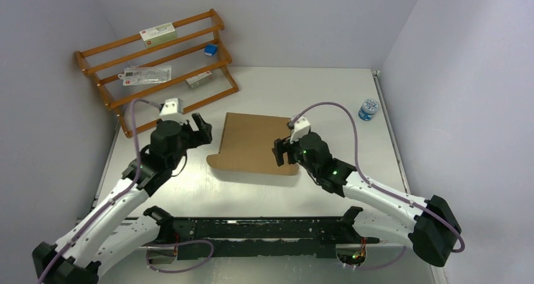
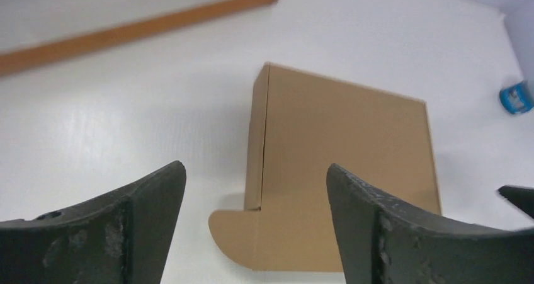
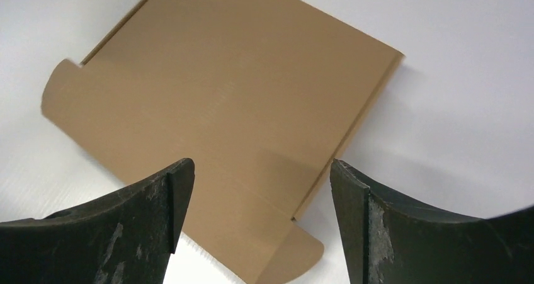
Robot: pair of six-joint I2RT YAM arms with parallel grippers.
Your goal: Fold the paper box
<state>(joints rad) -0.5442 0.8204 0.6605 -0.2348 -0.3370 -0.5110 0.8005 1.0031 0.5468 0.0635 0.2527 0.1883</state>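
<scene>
White table [image 1: 252, 196] carries the brown corrugated paper box [image 1: 255, 142], which lies flat near the middle as a shallow rectangle. A rounded tab sticks out at each of its near corners. A wooden tiered rack [image 1: 157, 63] stands at the far left corner. The left gripper [image 1: 203, 128] hangs just beside the box's left edge, its jaws spread wide and holding nothing. The right gripper [image 1: 281, 152] sits over the box's near right corner, also wide open with nothing clasped; its fingertips do not touch the cardboard. A small blue container [image 1: 369, 108] rests near the table's right edge.
</scene>
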